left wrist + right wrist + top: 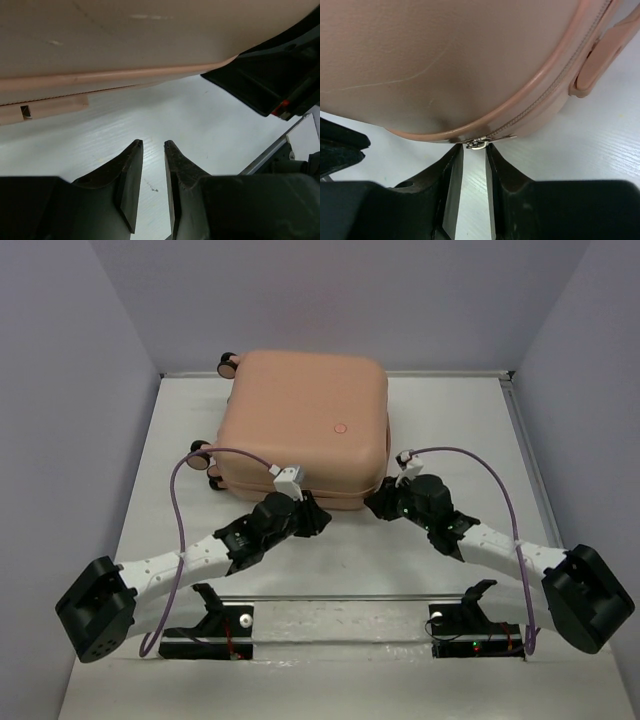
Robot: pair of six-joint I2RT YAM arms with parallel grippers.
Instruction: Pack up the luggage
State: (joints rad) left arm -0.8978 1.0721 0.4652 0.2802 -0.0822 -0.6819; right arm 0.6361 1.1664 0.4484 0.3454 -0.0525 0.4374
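The luggage (300, 420) is a large peach-pink hard-shell case lying flat and closed on the white table (450, 430), with its wheels at the left. My left gripper (318, 512) is at its near edge; in the left wrist view the fingers (153, 144) stand a little apart over bare table, with the shell (125, 40) just ahead. My right gripper (378, 502) is at the near right corner. In the right wrist view its jaws (474, 146) are narrowly open, and the metal zipper pull (479, 143) lies right at the fingertips, against the zip seam of the shell (445, 60).
Black-and-peach wheels (227, 364) (200, 450) stick out on the case's left side. A peach side handle (602, 55) shows at the right. The right arm's black body (270, 80) is close to my left gripper. Lilac walls enclose the table on three sides.
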